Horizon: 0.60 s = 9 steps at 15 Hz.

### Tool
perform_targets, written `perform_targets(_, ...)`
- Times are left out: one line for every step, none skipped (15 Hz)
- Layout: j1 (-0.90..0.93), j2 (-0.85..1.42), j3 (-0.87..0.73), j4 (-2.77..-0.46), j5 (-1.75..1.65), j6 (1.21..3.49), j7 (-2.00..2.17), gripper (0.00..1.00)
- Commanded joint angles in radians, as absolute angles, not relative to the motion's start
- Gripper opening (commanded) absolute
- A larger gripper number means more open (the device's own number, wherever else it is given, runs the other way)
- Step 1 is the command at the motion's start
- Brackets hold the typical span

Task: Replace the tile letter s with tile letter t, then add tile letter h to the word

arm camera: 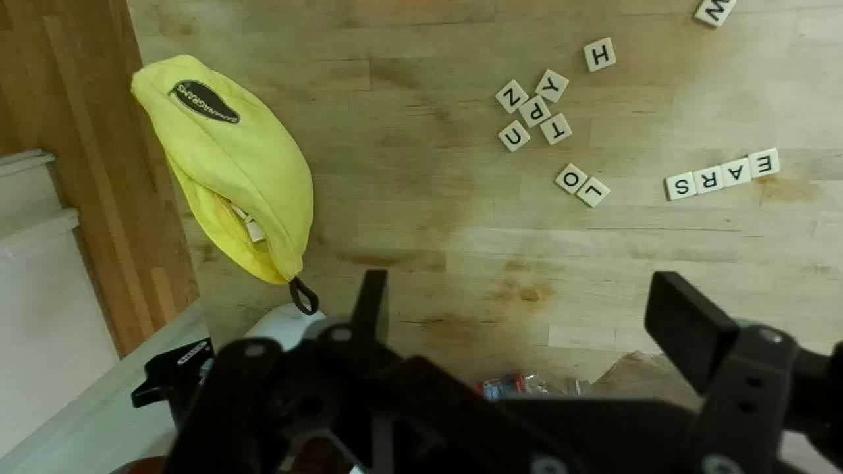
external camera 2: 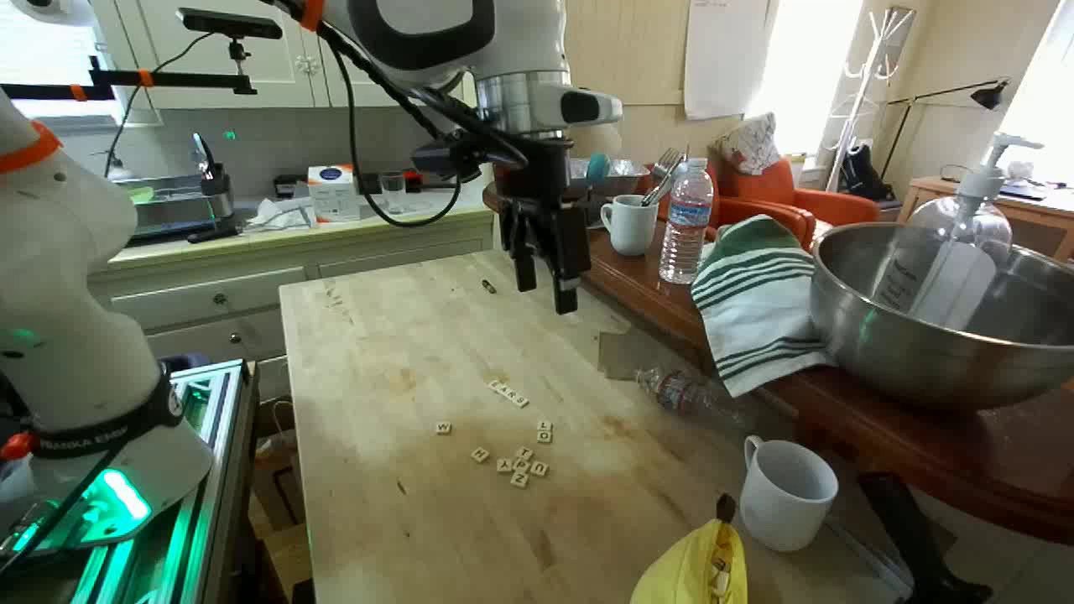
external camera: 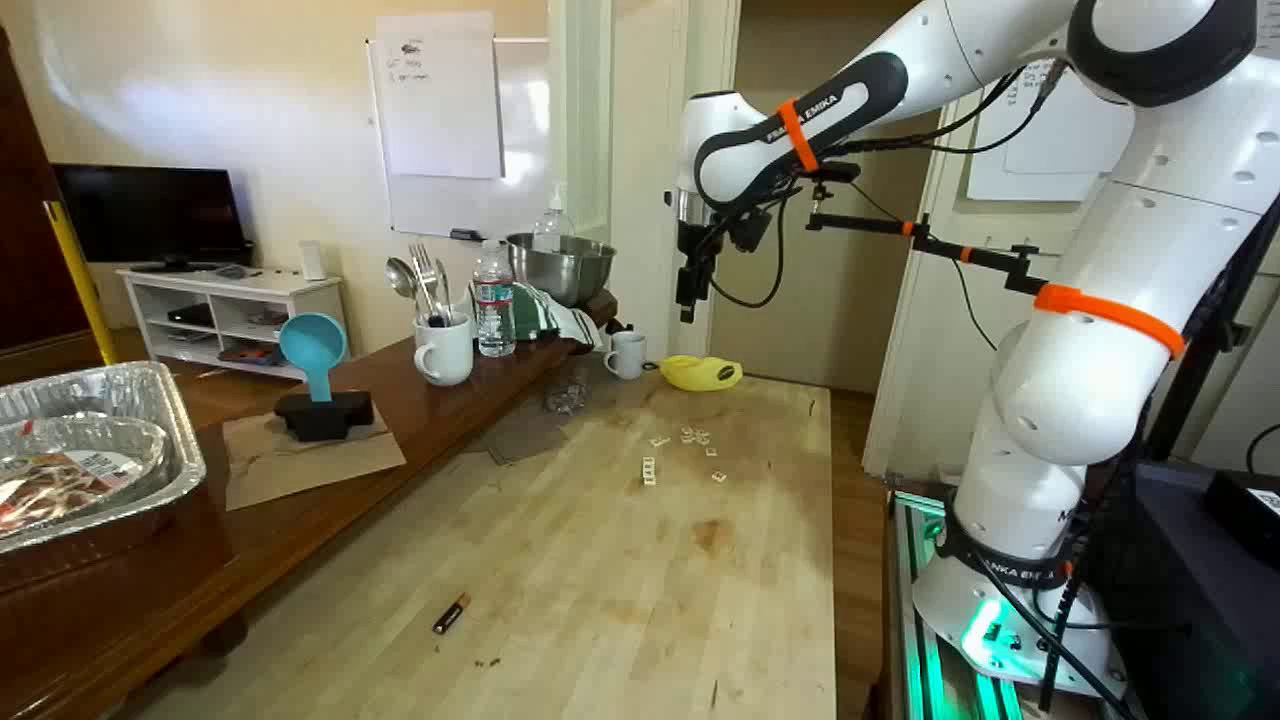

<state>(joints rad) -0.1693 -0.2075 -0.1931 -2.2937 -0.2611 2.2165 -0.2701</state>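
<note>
jaws: parted above counter (arm camera: 428,197)
wrist view: s tile (arm camera: 680,185) ends "ears" (arm camera: 731,174)
t tile (arm camera: 556,129): s's ten o'clock
h tile (arm camera: 600,54): t's one o'clock

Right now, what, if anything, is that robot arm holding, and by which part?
Nothing: the gripper stands open, with no object between its fingers.

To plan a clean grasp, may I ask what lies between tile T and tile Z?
In the wrist view, tile P lies between tile T and tile Z.
</note>
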Motion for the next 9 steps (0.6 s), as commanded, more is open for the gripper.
perform_targets(-0.170, -0.207, -0.192, -2.292, -0.260, 2.214, -0.270, 1.00)
perform_targets(-0.170, -0.207, -0.192, -2.292, -0.260, 2.214, -0.270, 1.00)
perform_targets(-0.170, -0.207, -0.192, -2.292, -0.260, 2.214, -0.270, 1.00)
perform_targets(-0.170, -0.207, -0.192, -2.292, -0.260, 2.214, -0.270, 1.00)
perform_targets(-0.170, -0.207, -0.192, -2.292, -0.260, 2.214, -0.270, 1.00)
perform_targets(-0.170, -0.207, -0.192, -2.292, -0.260, 2.214, -0.270, 1.00)
perform_targets(-0.170, -0.207, -0.192, -2.292, -0.260, 2.214, -0.270, 1.00)
perform_targets(-0.162, -0.197, -0.184, -2.299, -0.259, 2.221, -0.269, 1.00)
perform_targets(-0.155, -0.189, -0.175, -2.308, -0.266, 2.235, -0.264, 1.00)
